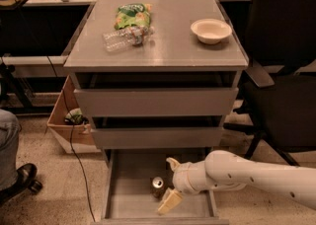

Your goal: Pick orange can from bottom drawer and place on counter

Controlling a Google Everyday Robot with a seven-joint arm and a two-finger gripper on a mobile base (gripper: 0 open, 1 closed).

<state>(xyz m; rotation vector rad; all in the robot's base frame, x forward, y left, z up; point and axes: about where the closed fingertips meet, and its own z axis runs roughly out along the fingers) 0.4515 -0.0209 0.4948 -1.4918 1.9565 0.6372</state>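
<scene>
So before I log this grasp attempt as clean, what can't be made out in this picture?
- Camera view: whether the open gripper, low in the bottom drawer just right of the orange can, touches it; the viewing angle hides any gap.
- Drawer's front: cut off by the picture's lower edge.
- Can's label: too small.
- The arm: its base is cut off at the right edge.
</scene>
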